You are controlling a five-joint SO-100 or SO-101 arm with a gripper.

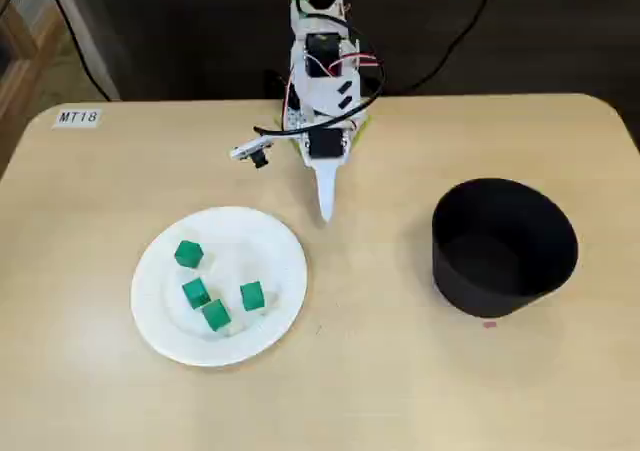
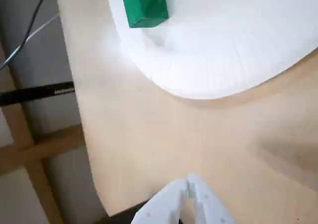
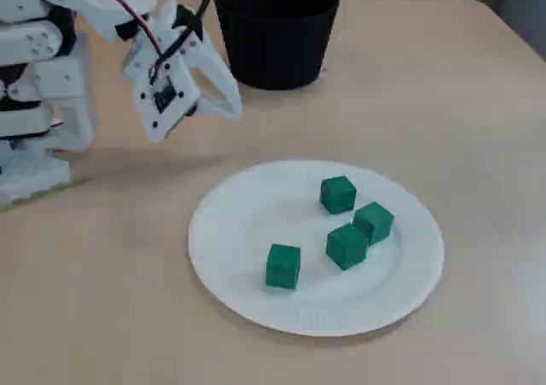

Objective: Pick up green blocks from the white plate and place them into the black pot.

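Four green blocks lie on the white plate. In a fixed view three of them sit close together: one and another almost touch, and a third lies just to their right. The fourth sits a little apart, toward the plate's upper left. The wrist view shows only one block, near the plate's rim at the top of the picture.

The plate rests flat on the pale wooden surface, left of centre in that fixed view. The black pot stands upright, well apart on the right, and I cannot see any block inside it.

The claw hangs between plate and pot, near the plate's upper right edge and off the plate itself. Its fingers are pressed together at the tips with nothing between them. The white arm is folded at the far edge of the surface. A small label reading MT18 sits at the upper left corner.
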